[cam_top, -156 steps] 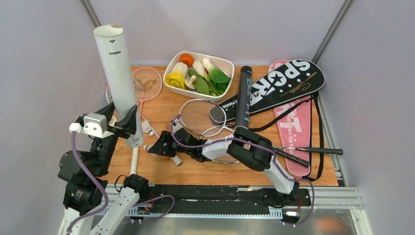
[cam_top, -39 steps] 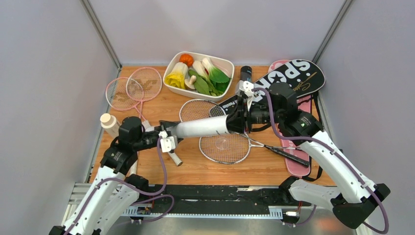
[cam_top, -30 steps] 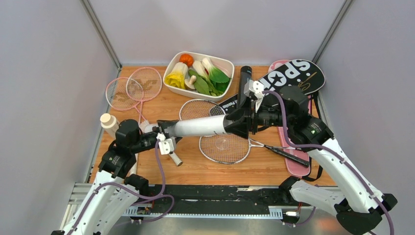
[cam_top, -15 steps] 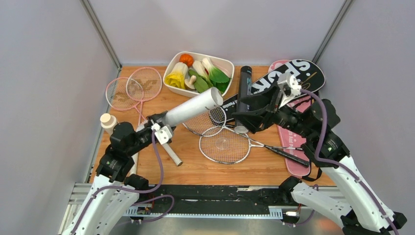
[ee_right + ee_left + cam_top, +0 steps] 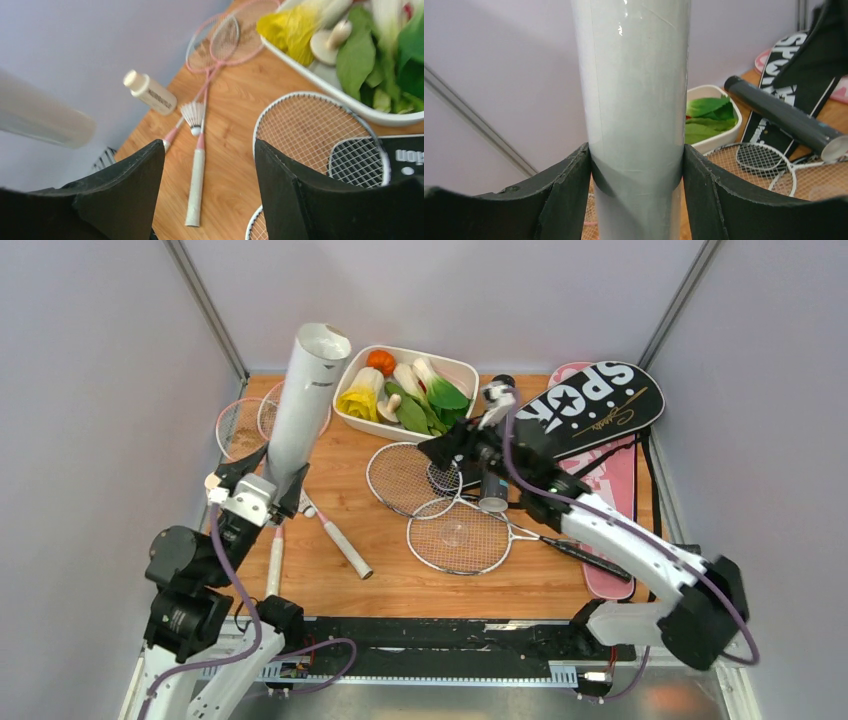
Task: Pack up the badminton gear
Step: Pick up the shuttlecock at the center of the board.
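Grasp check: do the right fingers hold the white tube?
No, the right fingers are open and empty; the white tube sits between the left fingers.

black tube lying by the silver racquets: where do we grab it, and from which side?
Grip the black tube mid-body, coming straight down with the jaws across its width. It lies on its side, a plain round cylinder, so both long sides are exposed; its near end crowds the silver racquets. The right gripper is open and empty.
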Controlling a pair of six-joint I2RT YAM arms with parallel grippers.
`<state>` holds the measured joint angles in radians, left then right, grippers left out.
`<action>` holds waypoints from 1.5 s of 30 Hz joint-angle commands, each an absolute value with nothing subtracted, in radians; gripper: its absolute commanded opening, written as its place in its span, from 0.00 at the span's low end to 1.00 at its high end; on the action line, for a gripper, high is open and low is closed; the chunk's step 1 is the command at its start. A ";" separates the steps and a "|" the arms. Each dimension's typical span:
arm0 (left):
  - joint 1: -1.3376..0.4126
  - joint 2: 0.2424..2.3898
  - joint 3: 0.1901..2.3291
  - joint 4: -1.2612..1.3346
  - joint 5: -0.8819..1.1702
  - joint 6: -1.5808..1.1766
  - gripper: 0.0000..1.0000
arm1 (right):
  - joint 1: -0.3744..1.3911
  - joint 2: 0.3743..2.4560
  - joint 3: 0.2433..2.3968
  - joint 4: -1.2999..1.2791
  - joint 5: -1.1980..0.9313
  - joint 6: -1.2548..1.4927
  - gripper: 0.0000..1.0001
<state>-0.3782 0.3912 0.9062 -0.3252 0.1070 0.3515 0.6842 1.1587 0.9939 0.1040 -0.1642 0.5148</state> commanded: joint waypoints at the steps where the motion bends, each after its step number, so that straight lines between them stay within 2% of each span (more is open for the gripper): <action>1: -0.379 0.351 0.986 -0.307 0.055 0.206 0.00 | 0.780 1.387 1.116 0.211 -0.137 0.442 0.69; 3: -0.378 0.332 1.001 -0.311 0.048 0.173 0.00 | 0.807 1.522 1.215 0.194 -0.162 0.396 0.71; 6: -0.379 0.313 0.994 -0.325 0.031 0.160 0.00 | 0.846 1.709 1.359 0.191 -0.220 0.324 0.83; 13: -0.378 0.270 0.984 -0.380 0.019 0.144 0.00 | 0.865 2.105 1.706 0.189 -0.439 0.220 0.84; 23: -0.379 0.243 0.958 -0.352 0.015 0.097 0.00 | 0.909 2.512 2.108 0.261 -0.609 0.324 0.86; 33: -0.379 0.228 0.976 -0.384 0.066 0.028 0.00 | 0.914 2.690 2.174 0.609 -0.660 0.560 0.90; 37: -0.379 0.217 0.971 -0.388 0.066 0.032 0.00 | 0.919 2.748 2.237 0.625 -0.675 0.601 0.89; 45: -0.378 0.220 0.980 -0.412 0.067 0.051 0.00 | 0.923 2.754 2.226 0.592 -0.715 0.534 0.86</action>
